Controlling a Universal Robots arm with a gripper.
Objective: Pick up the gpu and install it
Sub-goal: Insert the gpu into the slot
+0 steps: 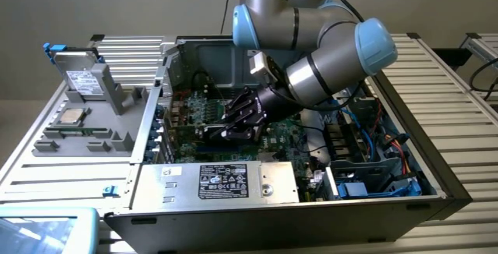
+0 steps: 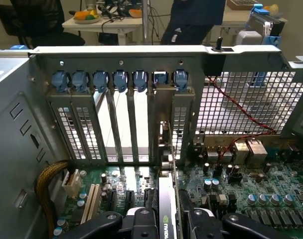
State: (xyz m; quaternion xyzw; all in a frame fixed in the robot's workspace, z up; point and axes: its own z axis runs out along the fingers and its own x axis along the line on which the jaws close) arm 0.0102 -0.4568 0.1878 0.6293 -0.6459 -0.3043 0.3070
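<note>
Jaws clenched on thin gpu (image 2: 166, 211), edge-on; perforated metal slot covers (image 2: 76, 129) ahead. Exterior view: boxy silver PSU (image 1: 225, 181) at jaws' 6 o'clock.

the one brand that can be read stands on the gpu (image 2: 167, 219): a green-and-white nvidia eye emblem on the black edge of its cooler, with white letters next to it that cannot be spelled out. in the exterior view, at six o'clock in the computer case (image 1: 272, 226), the power supply (image 1: 279, 185) carries a black label (image 1: 224, 180) of white print and small marks, none legible. at nine o'clock, the hard drive (image 1: 76, 63) bears a white label (image 1: 81, 83), also unreadable.
</note>
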